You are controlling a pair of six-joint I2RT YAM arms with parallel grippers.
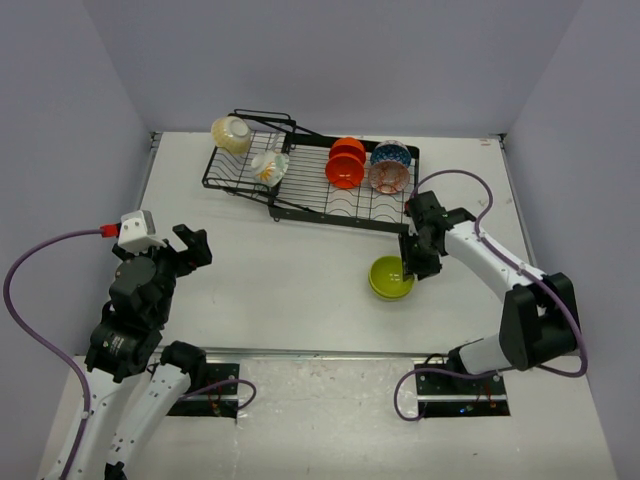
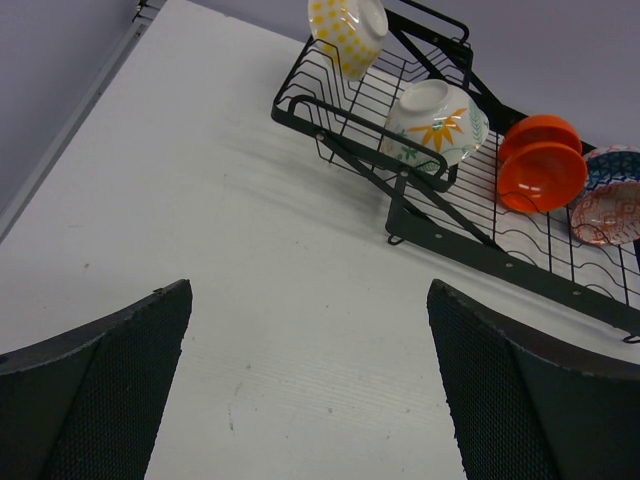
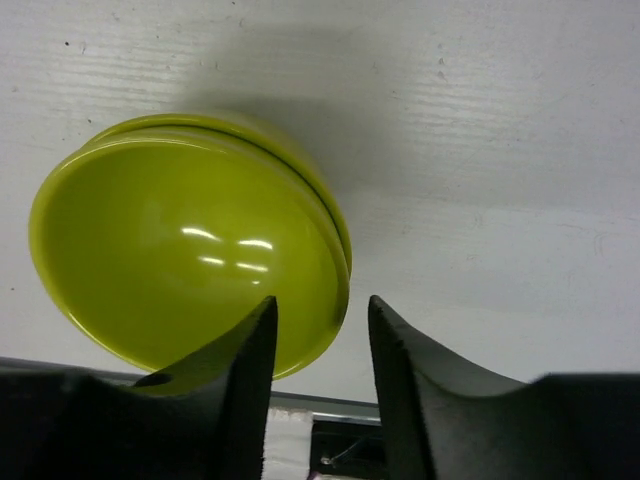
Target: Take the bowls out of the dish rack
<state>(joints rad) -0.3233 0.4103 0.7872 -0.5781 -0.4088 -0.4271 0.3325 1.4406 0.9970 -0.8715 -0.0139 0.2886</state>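
Note:
The black wire dish rack [image 1: 310, 197] stands at the back of the table. It holds a cream bowl with yellow pattern [image 1: 232, 134], a cream floral bowl [image 1: 269, 166], orange-red bowls [image 1: 345, 163], a blue patterned bowl [image 1: 390, 154] and a pinkish patterned bowl [image 1: 388, 178]. Two nested lime green bowls sit on the table in front of the rack. My right gripper [image 1: 412, 268] straddles their rims [image 3: 335, 290], one finger inside and one outside, with a gap showing, so it is open. My left gripper [image 1: 190, 248] is open and empty, well left of the rack.
The left wrist view shows the rack [image 2: 450, 225] ahead and to the right, with the yellow-patterned bowl [image 2: 345, 30], floral bowl [image 2: 435, 125], orange-red bowls [image 2: 540, 165] and pinkish bowl [image 2: 610, 215]. Grey walls enclose the table.

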